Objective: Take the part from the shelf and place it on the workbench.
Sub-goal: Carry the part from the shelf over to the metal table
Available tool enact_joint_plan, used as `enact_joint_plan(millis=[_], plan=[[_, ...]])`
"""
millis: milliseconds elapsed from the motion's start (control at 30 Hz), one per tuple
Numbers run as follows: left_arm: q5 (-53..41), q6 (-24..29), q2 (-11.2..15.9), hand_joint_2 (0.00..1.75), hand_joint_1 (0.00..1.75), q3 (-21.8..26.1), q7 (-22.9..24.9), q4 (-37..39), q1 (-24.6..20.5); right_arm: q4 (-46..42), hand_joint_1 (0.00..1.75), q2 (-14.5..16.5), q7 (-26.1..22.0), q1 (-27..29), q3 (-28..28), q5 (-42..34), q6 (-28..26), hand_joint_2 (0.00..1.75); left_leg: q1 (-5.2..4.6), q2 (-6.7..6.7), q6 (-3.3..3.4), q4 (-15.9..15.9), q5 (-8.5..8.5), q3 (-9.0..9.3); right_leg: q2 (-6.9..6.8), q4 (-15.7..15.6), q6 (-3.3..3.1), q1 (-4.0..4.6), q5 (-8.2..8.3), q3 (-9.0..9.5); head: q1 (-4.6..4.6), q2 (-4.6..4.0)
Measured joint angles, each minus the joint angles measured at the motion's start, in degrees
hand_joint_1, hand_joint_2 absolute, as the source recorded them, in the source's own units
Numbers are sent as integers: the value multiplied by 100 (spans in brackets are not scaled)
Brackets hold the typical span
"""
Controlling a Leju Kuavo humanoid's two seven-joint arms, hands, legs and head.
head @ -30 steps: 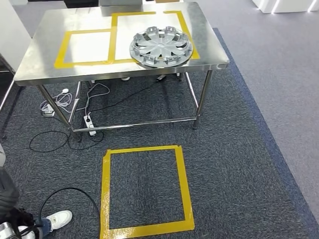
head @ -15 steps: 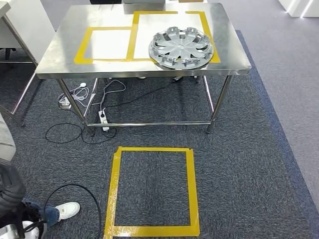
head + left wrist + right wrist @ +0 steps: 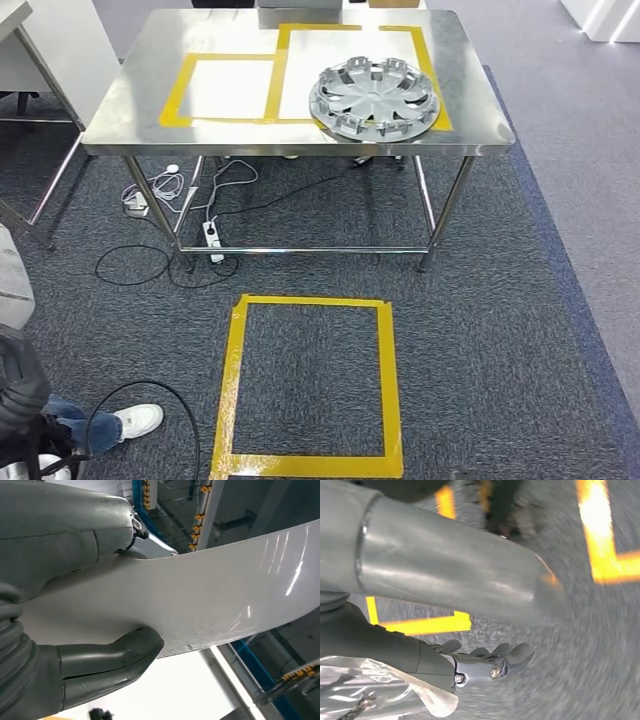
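In the left wrist view my left hand [image 3: 45, 545] grips a broad, pale grey, smoothly curved part [image 3: 211, 595], thumb on one face and fingers on the other. The right wrist view has the grey rounded thumb of my right hand [image 3: 471, 662]. That hand's dark fingers [image 3: 508, 655] stretch out straight along it, above the carpet. Ahead in the head view stands the steel workbench [image 3: 136, 110], marked with yellow tape rectangles. A silver wheel cover [image 3: 375, 96] lies on its right side.
A yellow tape square [image 3: 238, 390] marks the dark carpet in front of the bench. Cables and a power strip [image 3: 213, 237] lie under it. A person's white shoe [image 3: 140, 420] and a black cable loop are at lower left. Crinkled clear plastic [image 3: 376, 685] hangs by my right wrist.
The whole head picture has shifted to the right, so the camera has moved. The bench now sits more centred. The wheel cover has stayed in place on the bench.
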Motion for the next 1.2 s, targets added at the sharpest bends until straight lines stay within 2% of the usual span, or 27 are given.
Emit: enact_joint_plan(millis=[67, 100, 167, 200, 233, 267, 333, 400, 433, 533, 567, 600, 633, 700, 733, 767, 800, 833, 867, 900, 933, 1033, 1100, 1133, 1200], plan=[[-7, -1, 24, 175, 175, -6, 22, -34, 22, -115, 0, -23, -11, -41, -261, -261, -44, 0, 15, -8, 79, -36, 20, 13, 13, 147, 55, -10, -117, -75, 14, 0], [-11, -1, 32, 175, 175, -10, 28, -51, 28, -166, 0, -34, -8, -56, -359, -329, -55, 0, 24, -9, 115, -52, 27, 21, 29, 392, 75, -11, -262, -197, 24, 0], [-19, -2, 38, 175, 175, -15, 34, -68, 48, -240, 0, -45, 15, -65, -483, -384, -67, 0, 12, -9, 153, -51, 21, 19, 53, 1175, 93, -9, -621, -582, 40, 0], [-19, -1, 41, 175, 175, -15, 38, -69, 65, -268, 0, -49, 36, -62, -515, -383, -73, 0, 4, -10, 162, -50, 17, 20, 57, 1525, 97, -8, -731, -765, 41, 0], [-20, -1, 44, 175, 175, -15, 41, -70, 82, -291, 0, -50, 66, -54, -532, -372, -80, 0, -3, -15, 167, -48, 14, 25, 57, 1690, 94, -8, -729, -863, 41, 0], [-20, -1, 46, 175, 175, -14, 43, -71, 98, -308, 0, -50, 101, -46, -540, -350, -87, 0, -7, -23, 170, -47, 10, 32, 58, 1621, 84, -7, -612, -850, 42, 0], [-20, -1, 48, 175, 175, -13, 46, -82, 123, -326, 0, -50, 173, -36, -541, -293, -97, 0, -11, -44, 158, -45, -4, 55, 65, 883, 43, -4, -185, -519, 43, 0], [-20, -1, 50, 175, 175, -13, 49, -101, 140, -329, 0, -49, 222, -40, -538, -234, -98, 0, -34, -58, 114, -33, -28, 59, 76, 188, 2, 9, 34, -171, 40, 0], [-19, -1, 52, 175, 175, -13, 54, -109, 147, -330, 0, -46, 237, -39, -536, -207, -95, 0, -42, -61, 87, -32, -34, 57, 81, 46, -14, 16, 44, -91, 37, 0], [-11, -1, 61, 175, 175, -13, 70, -134, 172, -329, 0, -25, 254, -21, -534, -150, -74, 0, -42, -63, -1, -29, -52, 71, 77, -12, -74, 5, 42, -33, 32, 0], [-8, 0, 71, 175, 175, -14, 75, -146, 176, -328, 0, -18, 255, -18, -533, -141, -67, 0, -38, -58, -32, 61, -116, 43, 72, -31, -104, -8, 46, -11, 21, 0], [-6, 1, 80, 175, 175, -14, 79, -159, 180, -328, 0, -12, 254, -18, -532, -136, -61, 0, -32, -53, -63, 263, -236, -37, 65, -48, -133, -23, 46, 14, 9, 0], [-2, 0, 91, 175, 175, -16, 84, -166, 186, -328, 0, -12, 254, -18, -532, -131, -56, 0, -21, -46, -90, 594, -403, -187, 59, -54, -157, -28, 36, 34, 0, 0], [23, 0, 109, 175, 175, -19, 104, -170, 205, -328, 0, -11, 246, -17, -531, -129, -43, 0, -3, -41, -129, 1358, -704, -570, 51, -53, -183, -26, 6, 62, -6, 0], [39, -1, 120, 175, 175, -20, 117, -170, 213, -328, 0, -10, 238, -15, -530, -130, -36, 0, 3, -40, -139, 1575, -730, -696, 50, -52, -185, -24, -12, 80, -6, 0], [52, -2, 132, 175, 175, -20, 129, -170, 217, -327, 0, -10, 227, -14, -529, -133, -32, 0, 7, -38, -140, 1563, -631, -714, 51, -52, -181, -25, -31, 105, -8, 0], [60, -4, 143, 175, 175, -23, 137, -170, 217, -326, 0, -10, 216, -13, -526, -135, -28, 0, 10, -35, -133, 1318, -427, -620, 52, -52, -174, -25, -55, 142, -8, 0], [68, -6, 152, 175, 175, -27, 139, -171, 217, -324, 0, -10, 209, -12, -524, -138, -26, 0, 12, -25, -118, 922, -178, -451, 53, -52, -162, -26, -84, 180, -8, 0], [75, -8, 160, 175, 175, -34, 141, -171, 216, -324, 0, -10, 204, -14, -522, -141, -23, 0, 4, -12, -101, 537, -8, -277, 54, -50, -140, -15, -117, 202, -10, 0], [82, -10, 166, 175, 175, -43, 143, -174, 214, -324, 0, -10, 202, -17, -519, -144, -22, 0, -5, -3, -79, 232, 83, -139, 55, -45, -115, -4, -146, 213, -14, 0], [86, -12, 169, 175, 175, -51, 145, -177, 215, -324, 0, -10, 202, -21, -517, -145, -21, 0, -15, 3, -59, 65, 94, -69, 54, -44, -86, 6, -167, 212, -9, 0], [92, -16, 181, 175, 175, -67, 148, -183, 222, -324, 0, -10, 199, -33, -512, -147, -18, 0, -18, -14, 24, -14, 25, -30, 44, -58, 8, 7, -211, 236, 9, 0], [100, -30, 189, 175, 175, -78, 149, -186, 216, -324, 0, -10, 190, -41, -511, -153, -19, 0, 4, -17, 104, -65, -2, 40, 52, 193, 59, 5, -351, 131, 27, 0], [109, -43, 190, 175, 175, -87, 153, -188, 215, -324, 0, -10, 185, -41, -510, -157, -20, 0, 12, -15, 139, -82, -21, 74, 59, 510, 73, 3, -480, -52, 41, 0], [134, -63, 191, 175, 175, -99, 162, -190, 216, -324, 0, -10, 185, -32, -509, -157, -20, 0, 5, -17, 180, -85, -77, 113, 63, 1328, 87, 4, -727, -572, 62, 0]])
